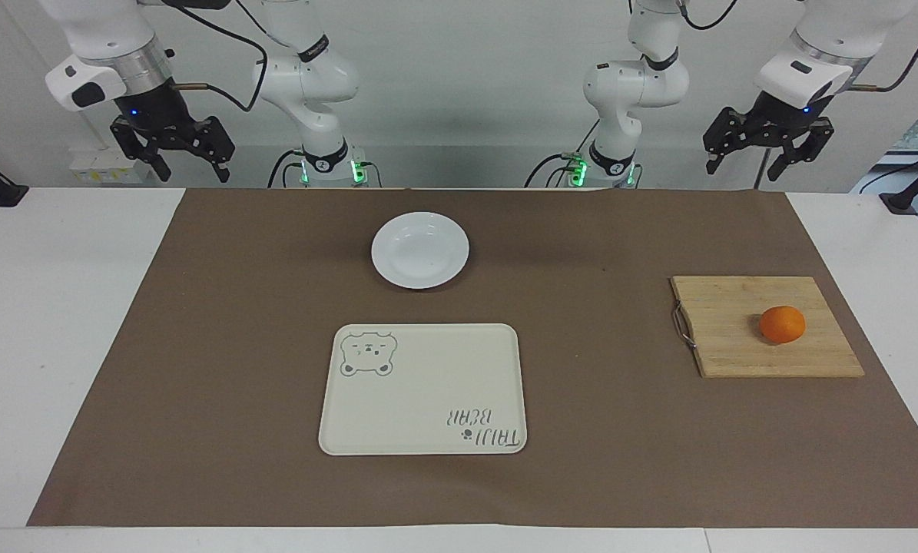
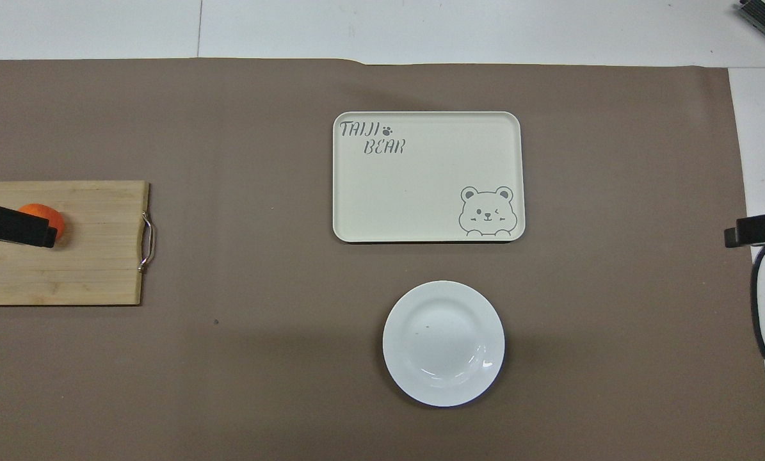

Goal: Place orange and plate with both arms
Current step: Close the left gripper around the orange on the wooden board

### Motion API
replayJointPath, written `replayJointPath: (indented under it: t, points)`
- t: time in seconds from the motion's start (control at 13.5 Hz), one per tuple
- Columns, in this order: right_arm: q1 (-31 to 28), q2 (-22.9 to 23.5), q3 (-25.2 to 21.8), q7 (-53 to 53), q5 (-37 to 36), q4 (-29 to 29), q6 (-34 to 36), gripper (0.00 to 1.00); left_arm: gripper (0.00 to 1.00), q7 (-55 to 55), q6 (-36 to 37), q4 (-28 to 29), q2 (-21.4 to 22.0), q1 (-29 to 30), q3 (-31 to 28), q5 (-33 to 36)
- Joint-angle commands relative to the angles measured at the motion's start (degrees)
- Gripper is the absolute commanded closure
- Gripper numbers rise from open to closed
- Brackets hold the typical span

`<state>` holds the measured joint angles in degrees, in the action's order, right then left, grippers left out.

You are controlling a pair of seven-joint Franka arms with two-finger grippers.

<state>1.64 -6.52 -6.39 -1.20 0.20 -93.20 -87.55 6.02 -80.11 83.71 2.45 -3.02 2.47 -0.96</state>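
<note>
The orange (image 1: pixel 782 323) rests on a wooden cutting board (image 1: pixel 724 342) toward the left arm's end of the table. In the overhead view the orange (image 2: pixel 61 221) is partly covered by the raised left gripper (image 2: pixel 12 224). The white plate (image 1: pixel 420 250) (image 2: pixel 443 342) lies empty on the brown mat, near the robots' bases. My left gripper (image 1: pixel 762 163) hangs open, high in the air over the cutting board. My right gripper (image 1: pixel 191 170) hangs open the same way at the right arm's end. Neither touches anything.
A cream rectangular tray (image 1: pixel 428 384) (image 2: pixel 420 186) with a bear drawing lies empty, farther from the robots than the plate. The cutting board (image 2: pixel 94 269) has a metal handle on its side facing the tray. A brown mat (image 1: pixel 604 430) covers the table's middle.
</note>
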Motion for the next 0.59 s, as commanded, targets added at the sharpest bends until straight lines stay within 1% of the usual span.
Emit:
replayJointPath:
  t: [0.0, 0.15, 0.3, 0.52]
  points:
    - [-0.1, -0.6, 0.2, -1.0, -0.8, 0.0, 0.8, 0.00, 0.00, -0.3, 0.1, 1.2, 1.3, -0.3, 0.3, 1.3]
    - [-0.1, -0.6, 0.2, -1.0, -0.8, 0.0, 0.8, 0.00, 0.00, 0.0, -0.5, 1.1, 1.2, -0.2, 0.4, 1.5]
    - [-0.1, -0.6, 0.2, -1.0, -0.8, 0.0, 0.8, 0.00, 0.00, 0.0, -2.9, 1.0, 1.1, -0.2, 0.4, 1.3]
    - [-0.1, -0.6, 0.2, -1.0, -0.8, 0.0, 0.8, 0.00, 0.00, -0.4, -3.1, 0.9, 1.0, 0.6, 0.3, 1.3]
